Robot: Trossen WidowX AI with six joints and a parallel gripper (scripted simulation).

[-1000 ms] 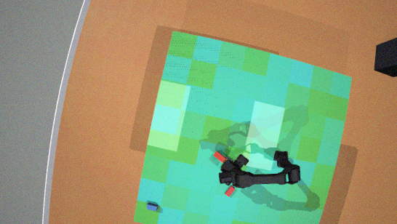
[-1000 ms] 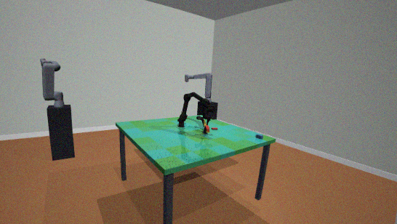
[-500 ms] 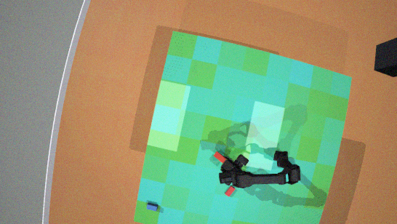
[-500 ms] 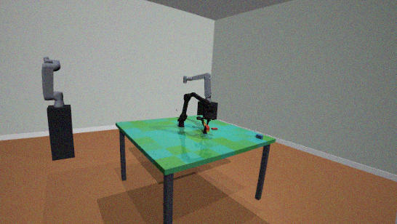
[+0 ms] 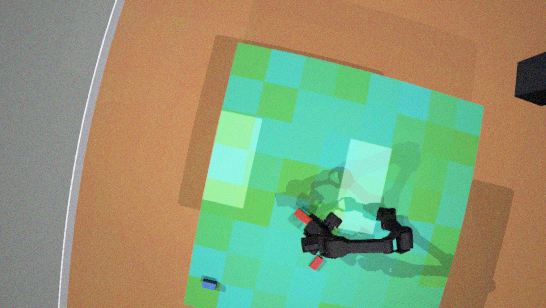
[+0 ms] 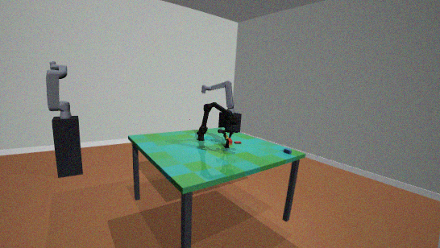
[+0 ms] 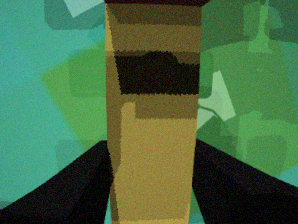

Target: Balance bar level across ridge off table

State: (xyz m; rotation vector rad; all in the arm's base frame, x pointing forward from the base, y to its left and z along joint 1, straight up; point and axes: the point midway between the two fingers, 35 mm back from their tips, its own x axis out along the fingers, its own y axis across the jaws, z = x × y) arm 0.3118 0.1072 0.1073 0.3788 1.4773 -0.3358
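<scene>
My gripper (image 7: 149, 149) (image 6: 227, 142) is shut on a yellow bar (image 7: 155, 170), its black fingers on both long sides. In the wrist view the bar runs up the middle, with a dark red strip at its top edge and a dark shadow band across it. Yellow and red also show at the fingers in the exterior view, small. In the top view a red piece (image 5: 302, 216) sticks out beside the gripper; it looks like the bar's end. Another red piece (image 5: 316, 262) (image 6: 238, 142) lies on the table nearby. I cannot make out the ridge for certain, nor whether the bar touches it.
A small blue block (image 5: 209, 283) (image 6: 287, 151) lies near a corner of the green and turquoise table (image 5: 280, 140) (image 6: 161, 153). The arm's base (image 5: 386, 215) (image 6: 201, 137) stands on the table. Two grey arms on dark pedestals stand off the table.
</scene>
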